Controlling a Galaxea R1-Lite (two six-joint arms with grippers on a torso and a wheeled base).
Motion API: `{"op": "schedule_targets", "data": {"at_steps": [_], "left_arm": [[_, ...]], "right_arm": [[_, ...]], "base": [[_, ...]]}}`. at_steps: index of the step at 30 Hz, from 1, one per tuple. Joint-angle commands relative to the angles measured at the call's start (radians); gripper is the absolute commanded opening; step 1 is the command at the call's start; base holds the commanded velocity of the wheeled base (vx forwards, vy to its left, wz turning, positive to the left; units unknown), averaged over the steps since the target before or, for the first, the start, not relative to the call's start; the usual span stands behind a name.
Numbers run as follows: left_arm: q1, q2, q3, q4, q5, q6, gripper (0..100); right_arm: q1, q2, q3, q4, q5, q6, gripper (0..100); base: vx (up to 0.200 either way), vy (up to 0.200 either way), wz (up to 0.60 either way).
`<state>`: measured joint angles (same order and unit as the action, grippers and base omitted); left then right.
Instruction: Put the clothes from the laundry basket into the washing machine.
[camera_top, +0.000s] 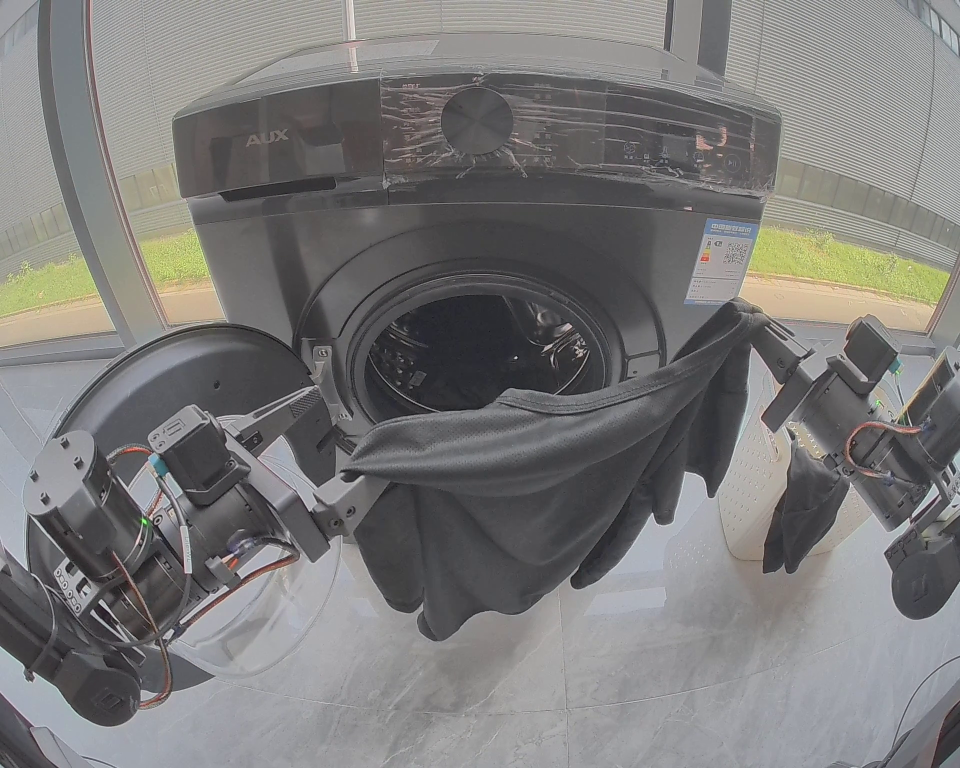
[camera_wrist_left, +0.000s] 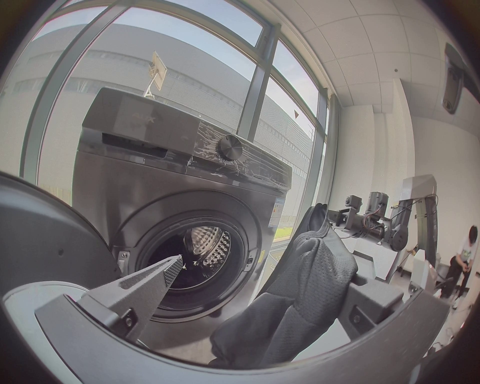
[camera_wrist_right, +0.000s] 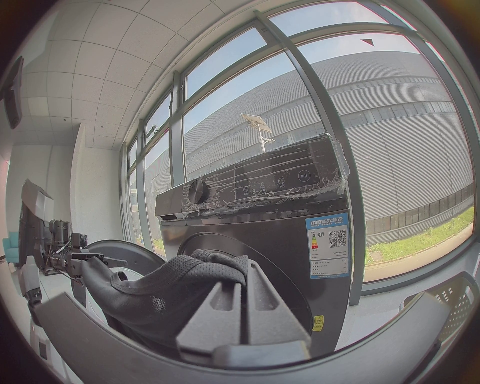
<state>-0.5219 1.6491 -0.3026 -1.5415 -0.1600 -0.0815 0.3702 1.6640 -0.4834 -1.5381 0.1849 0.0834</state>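
Shirt between left fingers and right fingers

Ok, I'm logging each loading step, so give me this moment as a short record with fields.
garment: dark grey shirt, stretched between both tools in front of the drum opening, not yet inside
left tool: open, shirt hooked over one finger
right tool: shut on the shirt's other end
washing machine: door swung open to the robot's left
laundry basket: white, on the floor at the right; a second dark garment hangs against it
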Motion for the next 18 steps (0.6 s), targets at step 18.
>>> {"op": "schedule_targets", "data": {"at_steps": [18], "left_arm": [[0.023, -0.089, 0.140, 0.000, -0.234, -0.118, 100]], "right_arm": [[-0.034, 0.063, -0.090, 0.030, -0.110, 0.039, 0]], "base": [[0.000, 0.000, 0.00]]}}
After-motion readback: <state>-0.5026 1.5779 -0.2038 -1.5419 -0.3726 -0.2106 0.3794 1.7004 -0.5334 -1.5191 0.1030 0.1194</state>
